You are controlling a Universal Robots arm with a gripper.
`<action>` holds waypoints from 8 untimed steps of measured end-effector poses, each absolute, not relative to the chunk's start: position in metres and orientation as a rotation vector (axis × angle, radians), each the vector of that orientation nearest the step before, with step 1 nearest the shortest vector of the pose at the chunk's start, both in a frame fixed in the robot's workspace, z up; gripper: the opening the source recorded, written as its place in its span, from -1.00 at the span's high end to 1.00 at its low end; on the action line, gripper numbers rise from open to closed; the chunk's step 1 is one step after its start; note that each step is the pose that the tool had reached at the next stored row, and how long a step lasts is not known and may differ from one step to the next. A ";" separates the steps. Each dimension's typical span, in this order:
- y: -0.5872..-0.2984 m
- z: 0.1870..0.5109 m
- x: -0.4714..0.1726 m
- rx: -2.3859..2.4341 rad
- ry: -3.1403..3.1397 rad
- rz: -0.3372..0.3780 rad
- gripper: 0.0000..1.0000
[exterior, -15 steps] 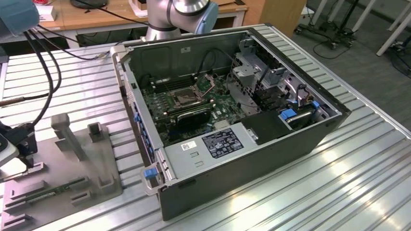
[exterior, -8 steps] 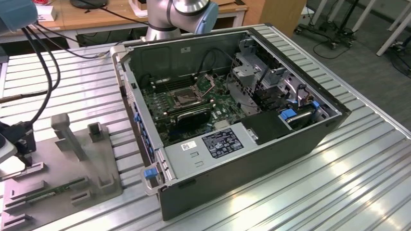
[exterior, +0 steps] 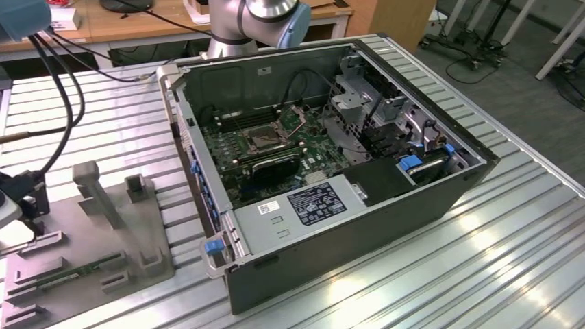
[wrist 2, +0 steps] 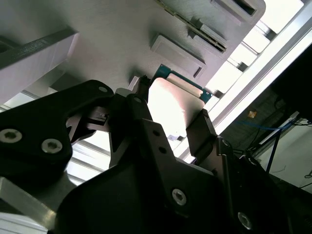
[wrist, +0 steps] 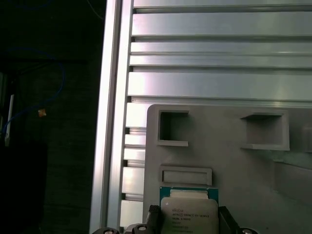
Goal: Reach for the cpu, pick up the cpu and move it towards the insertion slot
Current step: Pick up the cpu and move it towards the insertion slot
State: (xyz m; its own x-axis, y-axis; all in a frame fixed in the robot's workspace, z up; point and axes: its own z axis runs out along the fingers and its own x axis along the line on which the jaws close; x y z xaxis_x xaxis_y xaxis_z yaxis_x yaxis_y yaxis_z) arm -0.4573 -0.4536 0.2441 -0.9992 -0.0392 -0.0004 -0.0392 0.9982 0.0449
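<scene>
The cpu (wrist: 189, 214), first wrist view: flat square chip, pale metal face up, thin green board edge showing around the lid. It is at the edge of the grey fixture plate (wrist: 234, 165), just beside a shallow rectangular recess in that plate. Whether it rests on the plate or is already clear of it, I cannot tell. The gripper (wrist: 189, 218) straddles it, one black finger (wrist: 154, 217) against each of two opposite edges, so it reads as clamped on the chip. The slotted aluminium table (wrist: 219, 83) runs out beyond the plate. Second wrist view: same hold from the other side. The chip's face is glaring white, with dark fingers (wrist 2: 201, 127) tight to both sides and no gap visible. The plate's raised holders are just past it. Exterior view: the fixture plate lies on the table beside the open computer case (exterior: 366, 226), toward the exterior view's left of it. The insertion slot (exterior: 259, 140), a shiny frame with a dark centre, sits on the board inside that case, well apart from the plate. A long green circuit strip (exterior: 78, 272) lies in one of the plate's holders. Handling, judged: light, rigid, smooth-lidded and likely slippery, with a delicate underside. Best held by opposite board edges, level, with modest squeeze, as the fingers are placed here.
</scene>
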 end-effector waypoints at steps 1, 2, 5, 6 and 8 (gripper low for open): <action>-0.454 0.244 -0.457 0.062 -3.140 -0.071 -0.09; -0.454 0.245 -0.457 0.061 -3.140 -0.071 -0.09; -0.454 0.246 -0.457 0.062 -3.140 -0.071 -0.09; -0.454 0.246 -0.457 0.062 -3.140 -0.071 -0.09; -0.454 0.247 -0.457 0.062 -3.140 -0.070 -0.09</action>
